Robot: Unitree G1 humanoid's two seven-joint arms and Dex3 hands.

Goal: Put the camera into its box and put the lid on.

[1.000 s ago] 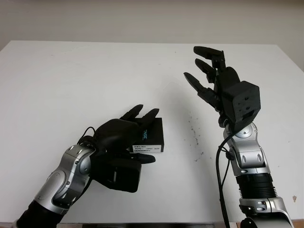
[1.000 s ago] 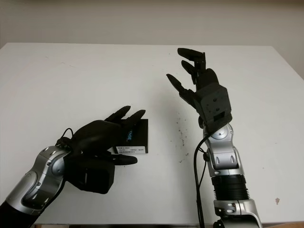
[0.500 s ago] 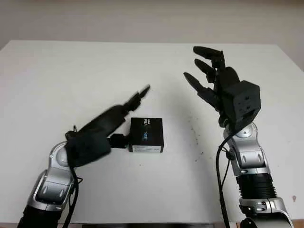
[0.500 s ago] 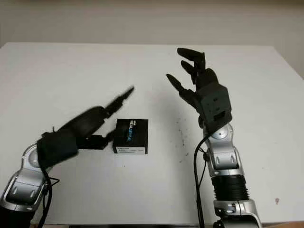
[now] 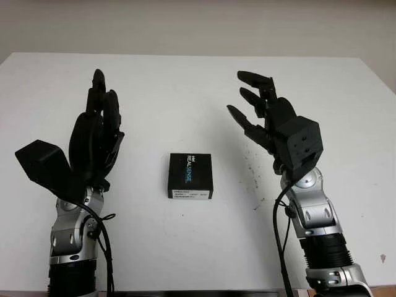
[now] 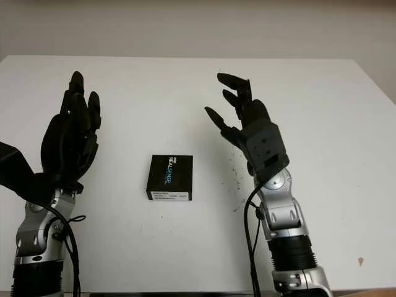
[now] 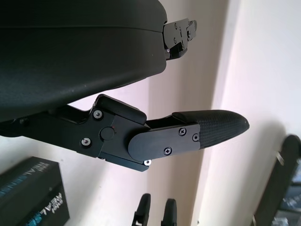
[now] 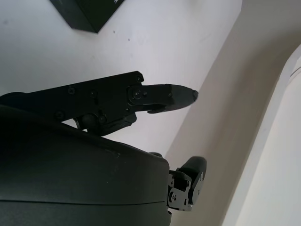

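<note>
A black camera box (image 5: 190, 176) with its lid on and white-blue lettering on top lies flat in the middle of the white table (image 5: 198, 86). A corner of the box (image 7: 30, 197) shows in the left wrist view, and the box (image 8: 89, 12) also appears in the right wrist view. My left hand (image 5: 99, 124) is raised above the table to the left of the box, open and holding nothing. My right hand (image 5: 260, 111) is raised to the right of the box, open and holding nothing. Neither hand touches the box.
Small dark specks (image 5: 252, 176) mark the table just right of the box. The table's far edge meets a pale wall (image 5: 198, 25).
My left hand has lifted off the box and swung up and to the left, fingers now pointing upward. The box stays in place. My right hand has shifted slightly left.
</note>
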